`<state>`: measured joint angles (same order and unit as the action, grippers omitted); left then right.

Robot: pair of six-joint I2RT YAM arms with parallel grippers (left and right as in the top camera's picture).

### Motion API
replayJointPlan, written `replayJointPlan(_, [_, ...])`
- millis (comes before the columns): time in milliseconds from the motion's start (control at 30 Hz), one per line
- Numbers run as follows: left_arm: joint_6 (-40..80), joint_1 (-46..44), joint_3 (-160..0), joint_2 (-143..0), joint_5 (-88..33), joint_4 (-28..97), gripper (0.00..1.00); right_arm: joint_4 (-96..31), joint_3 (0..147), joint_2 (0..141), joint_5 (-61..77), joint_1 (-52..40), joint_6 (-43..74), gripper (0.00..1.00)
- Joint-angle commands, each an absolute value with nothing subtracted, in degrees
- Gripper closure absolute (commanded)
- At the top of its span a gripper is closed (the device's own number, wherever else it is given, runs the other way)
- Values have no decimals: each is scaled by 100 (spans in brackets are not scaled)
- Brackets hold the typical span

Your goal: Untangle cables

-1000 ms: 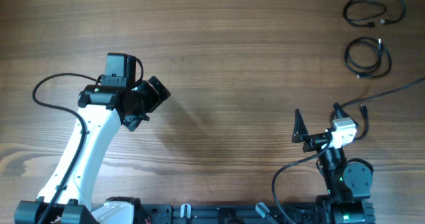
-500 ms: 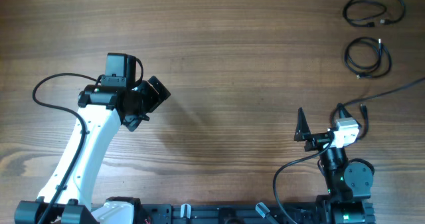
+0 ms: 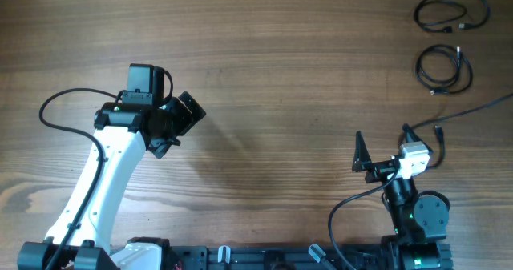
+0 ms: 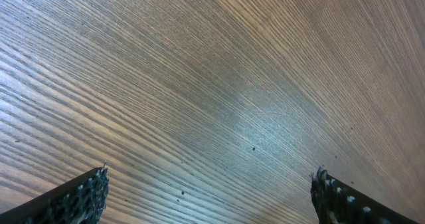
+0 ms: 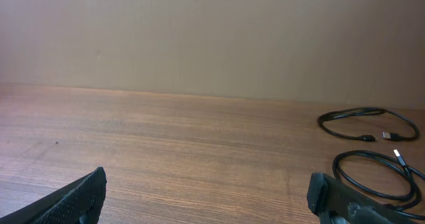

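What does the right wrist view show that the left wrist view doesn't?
Only right wrist: two thin black looped cables at the right, the farther cable and the nearer cable, lying apart, plus a plain beige wall. Only left wrist: a close-up of bare grain with small dark specks, no cables. Both: the brown wood-grain tabletop and black textured fingers spread open at the bottom corners, left fingers and right fingers, holding nothing.
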<state>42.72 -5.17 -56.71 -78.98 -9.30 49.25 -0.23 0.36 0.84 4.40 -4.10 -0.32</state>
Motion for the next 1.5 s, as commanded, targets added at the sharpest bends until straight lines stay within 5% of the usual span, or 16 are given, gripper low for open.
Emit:
replayJointPlan(0, [4283, -502, -5625, -7950, -893, 4925, 0, -34, 32, 16, 344, -427, -130, 0])
replayJointPlan(1467, [4259, -502, -5625, -7920, -672, 5043, 0, -3, 32, 21, 346, -375, -148, 0])
